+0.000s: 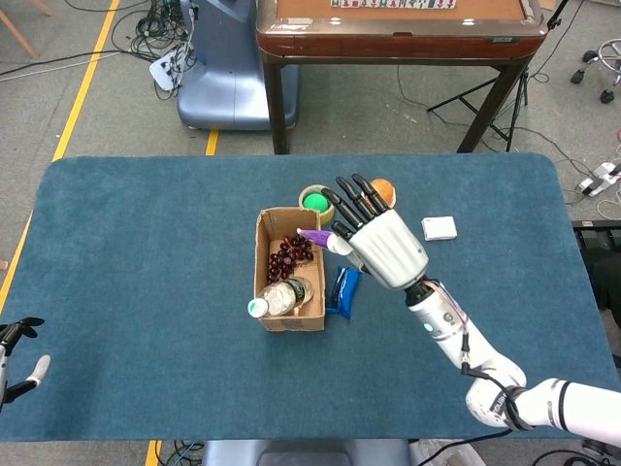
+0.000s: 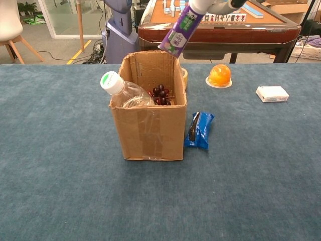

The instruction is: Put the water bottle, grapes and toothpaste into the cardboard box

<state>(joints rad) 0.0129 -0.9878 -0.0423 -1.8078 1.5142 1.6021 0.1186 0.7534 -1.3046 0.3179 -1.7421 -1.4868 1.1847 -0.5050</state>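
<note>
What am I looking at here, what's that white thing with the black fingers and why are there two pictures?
It is a two-armed robot at a blue table. One picture comes from a camera on its head looking down, the other from its chest looking forward. The white thing is its right hand, holding a purple toothpaste tube above a cardboard box. Inside the box are grapes and a water bottle. Its left hand waits open at the table's edge. Also on the table: a blue packet, an orange and a small white box.

Matt cardboard box (image 2: 149, 131), glossy plastic toothpaste (image 2: 179, 31).
</note>
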